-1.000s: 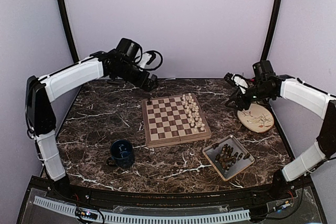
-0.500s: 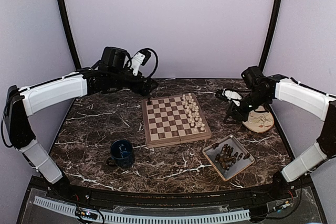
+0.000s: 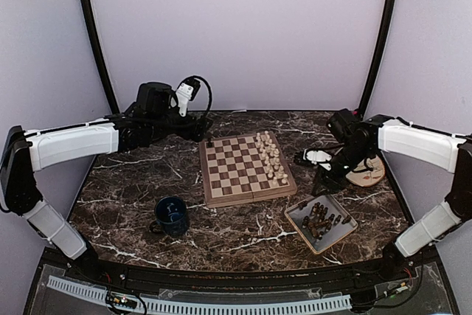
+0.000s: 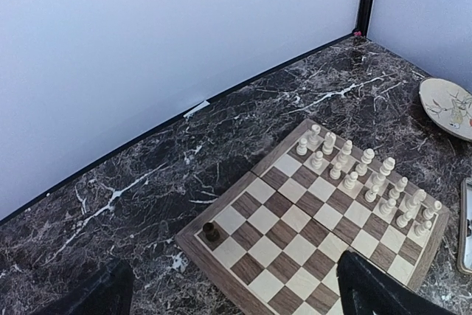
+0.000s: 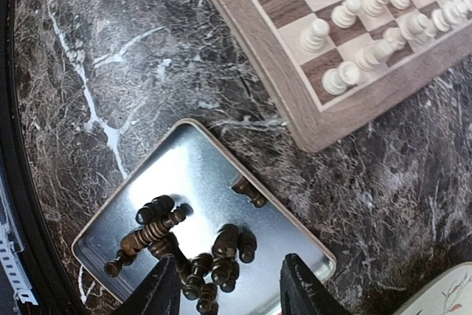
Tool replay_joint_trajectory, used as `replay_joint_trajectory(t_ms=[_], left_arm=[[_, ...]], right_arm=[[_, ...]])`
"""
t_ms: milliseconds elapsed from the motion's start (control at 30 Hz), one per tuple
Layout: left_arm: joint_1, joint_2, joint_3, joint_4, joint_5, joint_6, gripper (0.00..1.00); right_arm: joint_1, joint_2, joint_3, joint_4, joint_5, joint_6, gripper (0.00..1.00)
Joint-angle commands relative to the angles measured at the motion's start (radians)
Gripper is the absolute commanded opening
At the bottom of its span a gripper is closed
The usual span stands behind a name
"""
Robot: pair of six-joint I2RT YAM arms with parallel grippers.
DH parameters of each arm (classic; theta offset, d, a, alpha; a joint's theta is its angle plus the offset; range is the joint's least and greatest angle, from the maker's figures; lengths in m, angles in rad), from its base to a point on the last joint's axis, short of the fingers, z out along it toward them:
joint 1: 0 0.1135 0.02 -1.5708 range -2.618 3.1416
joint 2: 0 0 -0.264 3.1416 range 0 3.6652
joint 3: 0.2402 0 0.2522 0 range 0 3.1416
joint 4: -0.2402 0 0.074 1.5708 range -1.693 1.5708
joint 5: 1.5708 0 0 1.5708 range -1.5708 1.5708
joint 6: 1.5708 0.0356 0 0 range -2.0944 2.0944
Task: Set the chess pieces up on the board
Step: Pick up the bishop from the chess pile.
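Observation:
The board [image 3: 245,168] lies mid-table. Cream-white pieces [image 3: 271,158] stand in two rows along its right side, also in the left wrist view [image 4: 361,175]. One dark brown piece [image 3: 211,142] stands alone on the far left corner square, seen in the left wrist view [image 4: 211,232]. Several dark pieces [image 5: 192,248] lie in the grey tray [image 3: 321,220]. My left gripper [image 3: 198,132] is open and empty, back from that corner. My right gripper [image 5: 225,293] is open and empty above the tray.
A dark blue mug [image 3: 171,215] stands in front of the board's left corner. A round beige plate [image 3: 366,170] sits at the right, partly under my right arm. The table's back wall runs close behind the board.
My left gripper has drawn back left from the board's far corner, leaving the dark piece standing. My right gripper has moved down from the plate toward the tray.

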Motion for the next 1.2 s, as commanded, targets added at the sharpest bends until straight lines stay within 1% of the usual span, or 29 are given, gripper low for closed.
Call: replay_joint_trajectory(t_ms=[0,33,100,167,200,267,400,533,667,733,800,1000,1067,1167], left_arm=[[-0.003,-0.045,0.006,0.052,-0.009,0.002,0.98],[-0.004,-0.036,0.028,0.021,0.012,0.009,0.95],[-0.005,-0.002,0.091,-0.068,0.072,0.038,0.79],[-0.005,0.051,0.177,-0.176,0.132,0.053,0.59],[-0.005,0.077,0.216,-0.225,0.145,0.041,0.55],[-0.004,0.106,0.249,-0.266,0.159,0.011,0.54],[-0.003,0.101,0.231,-0.247,0.165,-0.001,0.57],[-0.004,0.094,0.231,-0.247,0.143,0.012,0.58],[-0.005,0.093,0.226,-0.246,0.157,0.015,0.58],[-0.006,0.095,0.228,-0.248,0.162,0.018,0.58],[-0.007,0.098,0.228,-0.249,0.164,0.018,0.58],[-0.007,0.099,0.228,-0.249,0.171,0.018,0.58],[-0.007,0.1,0.228,-0.249,0.172,0.018,0.58],[-0.007,0.102,0.228,-0.25,0.174,0.02,0.58]], right_arm=[[0.073,0.035,-0.007,-0.022,0.008,-0.04,0.48],[0.09,0.039,-0.006,-0.032,0.002,-0.051,0.5],[0.124,0.034,-0.016,-0.034,-0.006,-0.065,0.52],[0.157,0.029,-0.029,-0.023,0.0,-0.063,0.53],[0.169,0.033,-0.03,-0.023,0.002,-0.061,0.53],[0.184,0.045,-0.03,-0.023,0.002,-0.052,0.53],[0.213,0.077,-0.043,-0.003,0.022,-0.037,0.51],[0.234,0.108,-0.047,0.004,0.048,-0.037,0.5],[0.243,0.135,-0.047,0.01,0.071,-0.031,0.49],[0.244,0.146,-0.047,0.009,0.075,-0.029,0.46],[0.246,0.152,-0.047,0.005,0.079,-0.025,0.41],[0.247,0.152,-0.061,0.006,0.096,-0.018,0.34],[0.247,0.178,-0.065,0.004,0.097,-0.018,0.31],[0.247,0.185,-0.065,0.001,0.093,-0.016,0.23]])
